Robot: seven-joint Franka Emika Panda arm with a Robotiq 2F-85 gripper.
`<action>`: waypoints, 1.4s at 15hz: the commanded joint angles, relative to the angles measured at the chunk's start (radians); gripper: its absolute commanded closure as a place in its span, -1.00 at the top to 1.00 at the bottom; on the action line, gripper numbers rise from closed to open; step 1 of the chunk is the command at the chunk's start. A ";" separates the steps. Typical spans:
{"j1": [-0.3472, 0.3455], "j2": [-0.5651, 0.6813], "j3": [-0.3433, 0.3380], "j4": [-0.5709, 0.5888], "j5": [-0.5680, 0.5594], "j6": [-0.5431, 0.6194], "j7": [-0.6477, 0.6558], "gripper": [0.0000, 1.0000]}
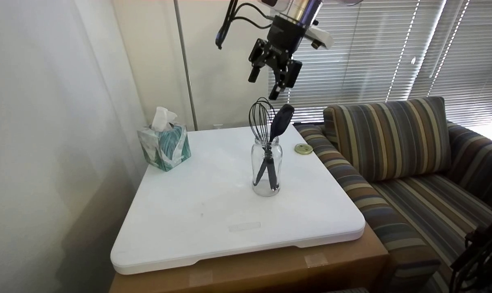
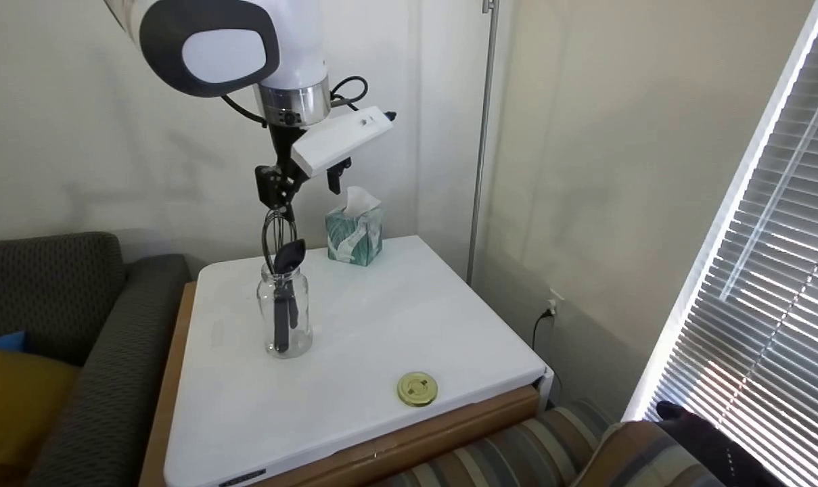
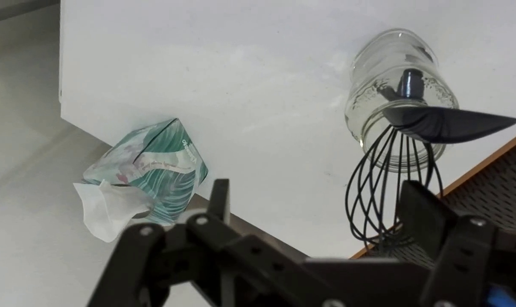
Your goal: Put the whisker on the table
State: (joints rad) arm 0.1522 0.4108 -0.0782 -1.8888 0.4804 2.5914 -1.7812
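Pincer (image 3: 317,196), jaws wide apart, empty, perhaps just above the whisker (image 3: 386,185) in the jar (image 3: 374,97).

One whisk (image 1: 263,134), one spoon (image 1: 281,121), one jar (image 1: 258,160), one lid (image 2: 417,389), one tissue box (image 1: 164,146), one table (image 1: 213,195), one arm (image 2: 300,40), one gripper (image 1: 264,84) with two fingers (image 3: 426,217), two sofas (image 1: 416,203), one yellow cushion (image 2: 23,406), one pole (image 2: 484,149)

In both exterior views the arm (image 2: 298,47) is hanging from the top; its tool (image 1: 264,84) is slanting downward, its fingers (image 3: 424,216) are standing wide apart.
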 commanded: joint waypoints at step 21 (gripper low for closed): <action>-0.274 -0.014 0.256 -0.009 -0.046 -0.240 0.028 -0.69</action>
State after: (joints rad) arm -0.1023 0.3993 0.1671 -1.8918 0.4218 2.3771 -1.7230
